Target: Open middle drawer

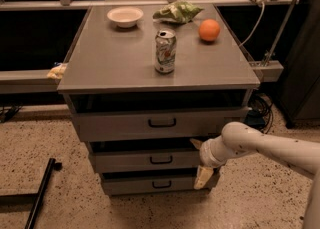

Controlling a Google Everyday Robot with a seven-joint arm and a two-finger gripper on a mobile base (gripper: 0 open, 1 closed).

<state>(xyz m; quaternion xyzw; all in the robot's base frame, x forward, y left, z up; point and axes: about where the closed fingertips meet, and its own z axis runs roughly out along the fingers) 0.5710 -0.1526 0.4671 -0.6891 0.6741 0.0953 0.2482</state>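
The grey cabinet has three drawers. The middle drawer (pixel 145 160) has a low front with a small black bar handle (pixel 161 159) at its centre and lies between the taller top drawer (pixel 120 124) and the narrower bottom drawer (pixel 130 185). My gripper (pixel 200 160) comes in from the right on a white arm. It is open at the right end of the middle drawer's front, well right of the handle. One fingertip (pixel 196 143) is by the drawer's top edge and the other is lower, near the bottom drawer. It holds nothing.
On the cabinet top (pixel 110 63) stand a soda can (pixel 165 51), a white bowl (pixel 125 16), a green chip bag (pixel 178 11) and an orange (pixel 209 30). A black bar (pixel 41 193) lies on the floor at left. Cables (pixel 260 108) and dark equipment are at right.
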